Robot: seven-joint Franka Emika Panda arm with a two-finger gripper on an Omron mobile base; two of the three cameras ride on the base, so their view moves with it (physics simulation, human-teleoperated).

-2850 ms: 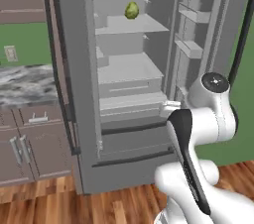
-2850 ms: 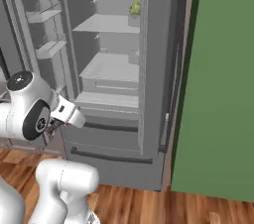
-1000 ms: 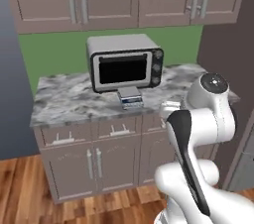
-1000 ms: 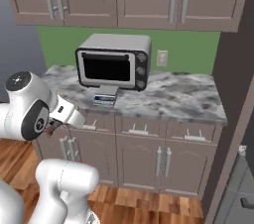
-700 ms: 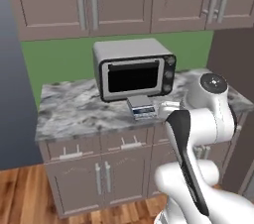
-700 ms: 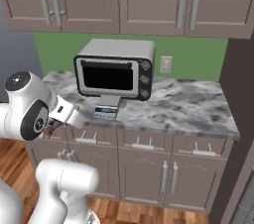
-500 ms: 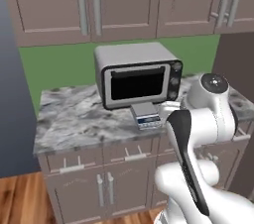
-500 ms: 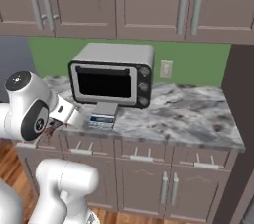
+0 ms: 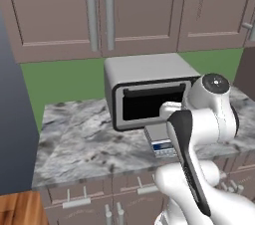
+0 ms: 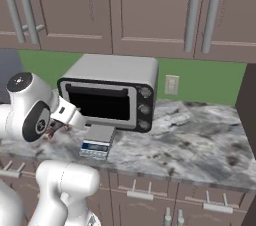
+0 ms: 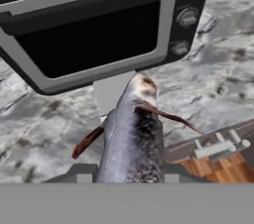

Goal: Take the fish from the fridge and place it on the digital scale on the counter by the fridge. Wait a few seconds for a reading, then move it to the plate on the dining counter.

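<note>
Your fish [image 11: 133,139] is out of the fridge and rides in the hand, filling the lower middle of the hand view with its grey body pointing forward and thin reddish fins trailing to either side. You cannot make out the fingertips themselves, but the fish sits right where they would be, so judge the hand to be pinching it. Just past its nose lies the scale [image 11: 113,92], a pale flat slab; in the base views it sits on the counter [image 10: 200,145], directly in front of the toaster oven [image 10: 112,92], with its blue-and-white panel [image 10: 95,147] facing you. The fish hangs above the counter's front edge, near the scale but not yet over its platform.

So the fetch is done. Left for you: carry the fish forward onto the scale, let go, wait for a reading, then pick it up and take it to the plate on the dining counter.
</note>
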